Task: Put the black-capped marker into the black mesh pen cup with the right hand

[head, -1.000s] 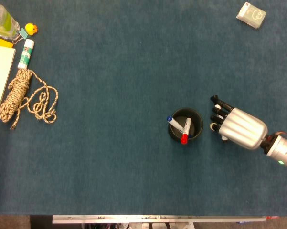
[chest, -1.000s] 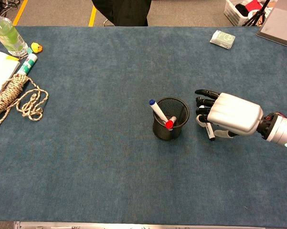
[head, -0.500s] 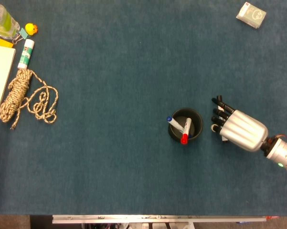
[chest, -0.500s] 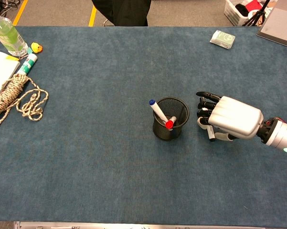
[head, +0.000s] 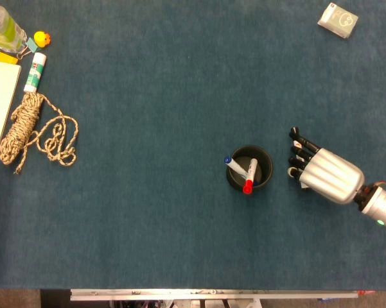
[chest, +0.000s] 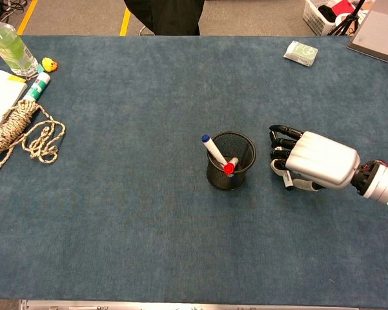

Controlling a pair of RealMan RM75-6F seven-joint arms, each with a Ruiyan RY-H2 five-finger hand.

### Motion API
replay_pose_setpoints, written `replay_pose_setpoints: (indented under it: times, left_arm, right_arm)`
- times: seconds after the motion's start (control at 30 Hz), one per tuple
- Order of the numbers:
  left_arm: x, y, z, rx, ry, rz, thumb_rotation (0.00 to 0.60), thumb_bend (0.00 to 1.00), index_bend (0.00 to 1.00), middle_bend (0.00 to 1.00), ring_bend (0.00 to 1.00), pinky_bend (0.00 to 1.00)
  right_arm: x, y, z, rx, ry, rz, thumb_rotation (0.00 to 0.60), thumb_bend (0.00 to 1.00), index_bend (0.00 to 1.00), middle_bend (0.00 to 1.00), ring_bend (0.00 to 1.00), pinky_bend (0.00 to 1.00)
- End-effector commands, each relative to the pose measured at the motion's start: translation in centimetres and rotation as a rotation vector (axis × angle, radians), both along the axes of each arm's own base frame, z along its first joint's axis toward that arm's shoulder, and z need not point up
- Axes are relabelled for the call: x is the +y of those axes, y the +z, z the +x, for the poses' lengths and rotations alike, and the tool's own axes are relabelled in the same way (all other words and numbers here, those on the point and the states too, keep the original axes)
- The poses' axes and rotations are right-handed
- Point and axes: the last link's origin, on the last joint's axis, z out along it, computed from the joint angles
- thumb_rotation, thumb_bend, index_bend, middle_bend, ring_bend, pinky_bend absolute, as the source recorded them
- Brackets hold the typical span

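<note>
One hand is in view: the right hand [chest: 313,159], palm down over the blue table cover [head: 167,212], just right of the black mesh pen cup [chest: 230,159]. Its fingers [chest: 281,141] are curled downward over the black-capped marker [chest: 288,181], of which only a short white length with a dark tip shows below the thumb side in the chest view. The marker lies low against the cover; whether the hand grips it or merely covers it cannot be told from either view. A narrow strip of bare cover separates the fingertips from the cup wall.

The cup stands upright near the table centre. It contains two markers: a blue-capped marker [chest: 211,148] leaning left past the rim, and a red-capped marker [chest: 230,167] lying inside toward the near side. The right half of the cup opening is unoccupied.

Wide open cover surrounds the cup on the far, left and near sides. A coiled rope [head: 27,127], a glue stick [head: 35,71], a yellow duck [head: 43,39], a green bottle [chest: 8,43] and a white pad [head: 0,102] sit at the far-left edge, well apart from the cup. A small packet [head: 338,20] lies at the far-right corner. The metal table edge [head: 212,294] runs along the near side.
</note>
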Motion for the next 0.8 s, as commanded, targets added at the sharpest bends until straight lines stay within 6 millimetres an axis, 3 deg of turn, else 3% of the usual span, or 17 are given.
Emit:
replay_pose_setpoints:
  times: [0.03,0.5,0.6,0.8]
  left_arm:
    - [0.0,0.0,0.0,-0.001,0.000,-0.002,0.600,0.31,0.27,0.27,0.29,0.17]
    - [-0.2,0.1,-0.2,-0.008,0.004,0.001,0.600,0.31,0.27,0.27,0.29,0.17]
    - [-0.1,0.1,-0.2,-0.007,0.003,0.002,0.600,0.31,0.27,0.27,0.29,0.17]
    - [0.0,0.2,-0.2,0.000,0.008,0.000,0.600,0.31,0.27,0.27,0.29,0.17]
  right_arm:
    - [-0.2,-0.1,0.1,0.004,0.004,-0.002,0.600,0.25,0.57,0.43,0.25,0.08]
    - [-0.7,0.1,0.4,-0.011,-0.001,-0.015,0.600,0.28,0.68,0.43,0.25,0.08]
    - [-0.9,1.0,0.8,-0.084,-0.038,-0.035,0.600,0.28,0.69,0.44,0.25,0.08]
    - [-1.4,5.0,3.5,-0.365,-0.150,-0.061,0.600,0.28,0.69,0.45,0.25,0.08]
